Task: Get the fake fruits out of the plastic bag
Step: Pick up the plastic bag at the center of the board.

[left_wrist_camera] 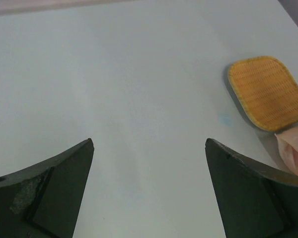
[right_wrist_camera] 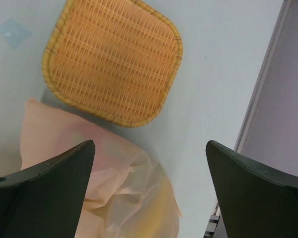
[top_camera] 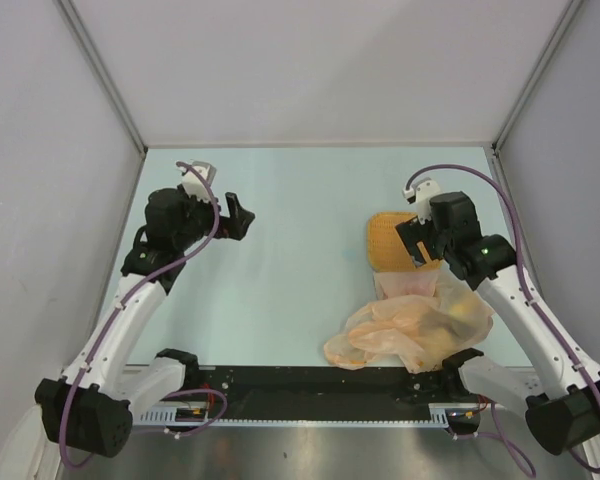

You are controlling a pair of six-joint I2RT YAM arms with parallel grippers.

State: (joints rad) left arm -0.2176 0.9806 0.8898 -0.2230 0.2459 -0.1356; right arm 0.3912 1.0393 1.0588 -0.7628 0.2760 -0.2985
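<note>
The pale peach plastic bag (top_camera: 410,325) lies crumpled on the table near the right arm's base, just in front of the orange woven tray (top_camera: 392,243). A yellow fruit (top_camera: 467,314) shows dimly through its right side; the other fruits are hidden. My right gripper (top_camera: 416,246) is open and empty, hovering above the tray's near edge and the bag's far end. In the right wrist view the bag (right_wrist_camera: 114,193) lies below the open gripper (right_wrist_camera: 150,148), with a yellow shape (right_wrist_camera: 188,213) inside it. My left gripper (top_camera: 238,217) is open and empty over bare table at the far left.
The tray is empty in the right wrist view (right_wrist_camera: 114,59) and in the left wrist view (left_wrist_camera: 267,91), where a corner of the bag (left_wrist_camera: 294,151) also shows. Grey walls enclose the table. A metal rail (right_wrist_camera: 260,99) runs along its right edge.
</note>
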